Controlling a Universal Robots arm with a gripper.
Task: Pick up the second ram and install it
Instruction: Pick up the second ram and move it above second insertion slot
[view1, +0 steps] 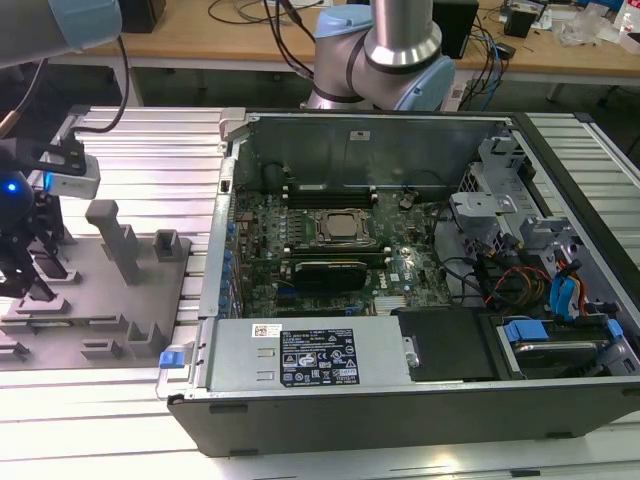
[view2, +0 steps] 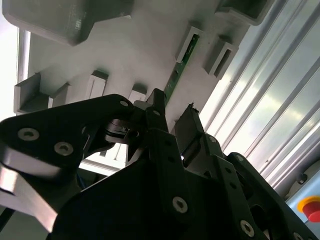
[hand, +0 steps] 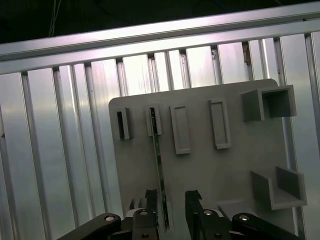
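Second ram slotted in gray fixture, between parted fingers of the end effector

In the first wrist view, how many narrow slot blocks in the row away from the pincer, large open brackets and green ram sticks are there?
Narrow slot blocks: 4
Large open brackets: 2
Green ram stick: 1
Total: 7

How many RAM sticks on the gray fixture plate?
1. The green ram stick stands on edge in a slotted holder on the gray fixture plate, its end between the open gripper's fingers. Neighbouring holders look empty; the gripper hides part of the plate.
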